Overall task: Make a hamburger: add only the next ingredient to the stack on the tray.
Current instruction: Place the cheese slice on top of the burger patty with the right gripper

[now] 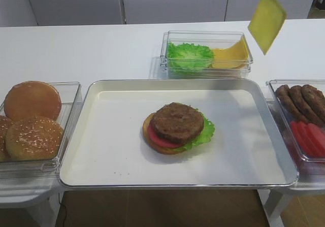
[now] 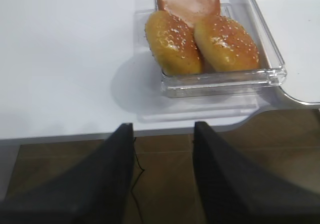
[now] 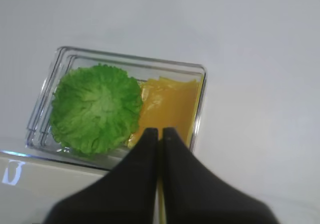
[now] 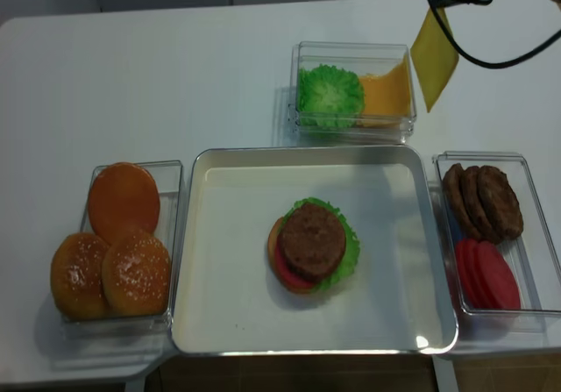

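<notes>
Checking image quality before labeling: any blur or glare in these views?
Right wrist: fingers blurred, bin soft. Left wrist: fingers out of focus, buns fairly sharp. Exterior high: glare on tray rim; cheese slightly soft. Realsense: evenly lit, highlight at tray corner.

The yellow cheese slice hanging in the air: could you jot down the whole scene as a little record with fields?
Held item: thin square yellow cheese slice, dangling from the right gripper, jaws pinched shut on its top edge
Slice position: in the air, beyond the clear plastic bin of green lettuce and cheese
Stack: partly built burger, round brown patty on top, no cheese yet
Tray: cream-white rectangular tray with metal rim
Left gripper: open, empty, near the clear bin of sesame buns
Right-side bin: brown patties and red tomato slices
</notes>
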Motion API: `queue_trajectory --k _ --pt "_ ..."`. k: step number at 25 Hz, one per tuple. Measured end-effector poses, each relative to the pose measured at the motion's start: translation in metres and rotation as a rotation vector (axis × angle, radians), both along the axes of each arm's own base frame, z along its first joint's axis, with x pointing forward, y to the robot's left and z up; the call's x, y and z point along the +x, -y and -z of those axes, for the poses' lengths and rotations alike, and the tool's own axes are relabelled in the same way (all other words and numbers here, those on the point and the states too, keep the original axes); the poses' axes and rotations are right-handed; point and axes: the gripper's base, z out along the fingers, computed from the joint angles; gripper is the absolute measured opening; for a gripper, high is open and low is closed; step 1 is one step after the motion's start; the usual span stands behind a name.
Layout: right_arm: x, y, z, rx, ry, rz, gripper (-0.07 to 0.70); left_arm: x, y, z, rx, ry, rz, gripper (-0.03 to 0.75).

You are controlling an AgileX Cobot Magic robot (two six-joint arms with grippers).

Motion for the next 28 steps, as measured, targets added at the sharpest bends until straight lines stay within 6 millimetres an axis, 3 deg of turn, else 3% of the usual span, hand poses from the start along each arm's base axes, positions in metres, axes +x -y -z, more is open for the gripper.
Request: queue_trajectory --k 15,28 --pt "-0.022 -0.006 -0.019 0.054 -0.016 -0.074 0.006 0.0 0.0 0.0 0.0 0.0 0.0 0.299" --pt "-0.053 -0.012 0.0 0.091 -0.079 -0.139 0.006 0.0 0.0 0.0 0.0 0.0 0.0 0.298"
